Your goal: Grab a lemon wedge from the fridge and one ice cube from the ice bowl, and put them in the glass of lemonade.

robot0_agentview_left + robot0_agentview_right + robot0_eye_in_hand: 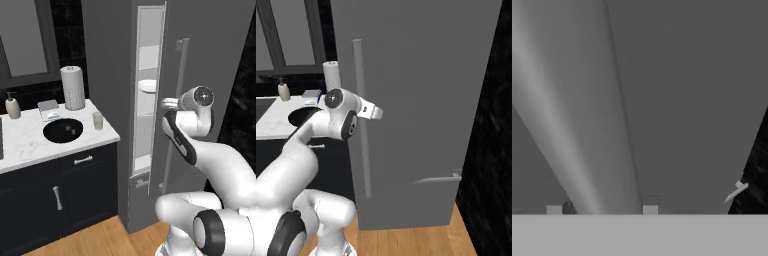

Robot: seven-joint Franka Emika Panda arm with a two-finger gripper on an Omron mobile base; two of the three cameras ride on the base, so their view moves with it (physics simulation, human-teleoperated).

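Matte grey fridge [210, 45]: door slightly ajar, a narrow gap showing pale shelves inside; it stands just right of the counter.
Bar handle [361, 120]: long, vertical, on the door's face; in the hand view it runs between the two finger tips.
Gripper [602, 209]: at the handle, one finger [554, 209] on each side of the bar; whether the pads press on it I cannot tell.
Ice bowl [63, 130]: black, shallow, near the counter's front edge, pale cubes inside.
Glass of lemonade [97, 120]: upright near the counter's right edge, just beside the bowl.
Paper-towel roll [73, 87]: upright at the counter's back edge.
Soap bottle [12, 106]: at the back edge, left of the roll.
Lemon wedge: too small or hidden to pick out.
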